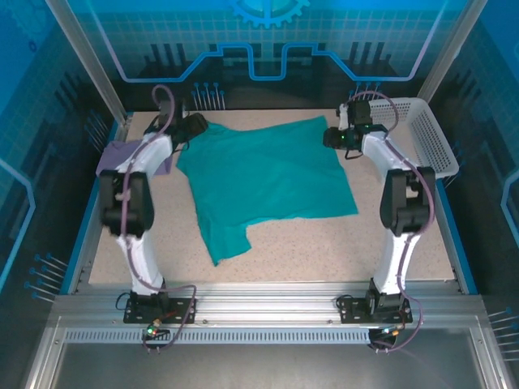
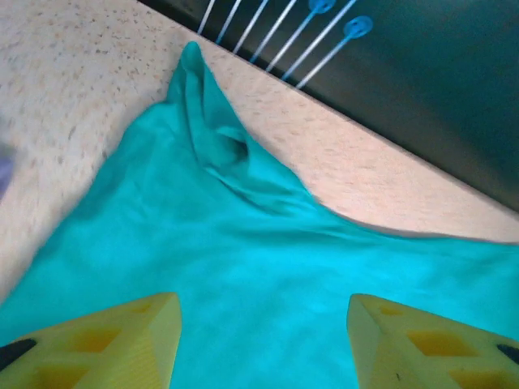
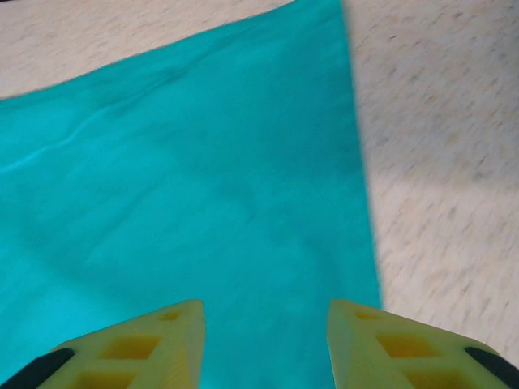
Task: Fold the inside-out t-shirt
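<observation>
1. Now the teal-green t-shirt [image 1: 263, 182] lies spread on the table [image 1: 329, 215], covering its middle and reaching toward its far edge. A narrower flap points to the table's near side.
2. The left gripper [image 1: 193, 126] is over the table's far-left part, at the shirt's corner there. Its yellow fingers [image 2: 122, 344] stand well apart, with cloth lying between them and nothing gripped.
3. That corner of the cloth bunches into a small crumpled peak toward the table's far edge.
4. The right gripper [image 1: 334, 138] is over the table's far-right part, above the shirt's other far corner. Its jaws are parted and hold nothing. Smooth cloth lies below, and the shirt's straight edge runs beside bare tabletop.
5. A lavender garment [image 1: 113, 154] sits at the table's left edge, partly behind the left arm.
6. A white basket [image 1: 430, 134] stands at the table's far-right corner.
</observation>
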Available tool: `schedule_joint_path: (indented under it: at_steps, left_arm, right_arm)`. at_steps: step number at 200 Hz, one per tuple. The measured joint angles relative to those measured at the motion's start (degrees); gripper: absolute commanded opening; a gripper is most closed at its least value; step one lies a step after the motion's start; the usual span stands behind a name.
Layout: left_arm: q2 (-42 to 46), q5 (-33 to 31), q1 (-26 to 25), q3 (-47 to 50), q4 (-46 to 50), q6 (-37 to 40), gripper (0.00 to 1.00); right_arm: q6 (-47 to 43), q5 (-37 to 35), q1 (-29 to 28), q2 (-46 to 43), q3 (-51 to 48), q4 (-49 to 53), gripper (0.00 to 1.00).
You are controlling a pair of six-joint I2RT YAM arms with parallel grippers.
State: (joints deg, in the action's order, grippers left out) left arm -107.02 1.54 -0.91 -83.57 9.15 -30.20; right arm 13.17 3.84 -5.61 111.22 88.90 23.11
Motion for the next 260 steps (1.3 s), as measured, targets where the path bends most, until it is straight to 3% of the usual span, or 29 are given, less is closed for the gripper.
schedule_joint_path:
  at_steps: [28,76,147,163,182,212,260]
  left_arm:
    - [20.09,2.97,-0.85,24.41,-9.07,-6.71,0.58]
    - [30.53,2.8,-1.2,47.21,-4.63,-7.3,0.51]
    - [25.46,6.88,-3.43,50.34,-2.82,-6.34,0.32]
    - [24.9,7.1,-3.45,50.34,-2.78,-5.9,0.32]
    - [25.14,7.15,-3.45,50.38,-2.8,-5.62,0.4]
    - [27.85,7.17,-3.45,51.49,-2.6,-5.73,0.45]
    - [32.94,6.8,-3.45,53.9,-1.64,-5.68,0.4]
  right_arm:
    - [2.34,6.05,-5.11,-9.01,-11.23,-0.13,0.46]
    - [4.26,10.62,-9.38,-8.17,-19.12,1.14,0.44]
    - [6.05,10.56,-4.37,-4.22,-20.94,2.69,0.29]
    - [6.6,10.51,-3.5,-4.15,-21.64,3.06,0.26]
    - [7.04,10.12,-2.25,-4.15,-22.4,3.45,0.24]
    - [7.21,9.88,-1.33,-4.15,-22.6,4.11,0.23]
    - [7.19,9.88,-1.33,-4.15,-22.6,4.35,0.22]
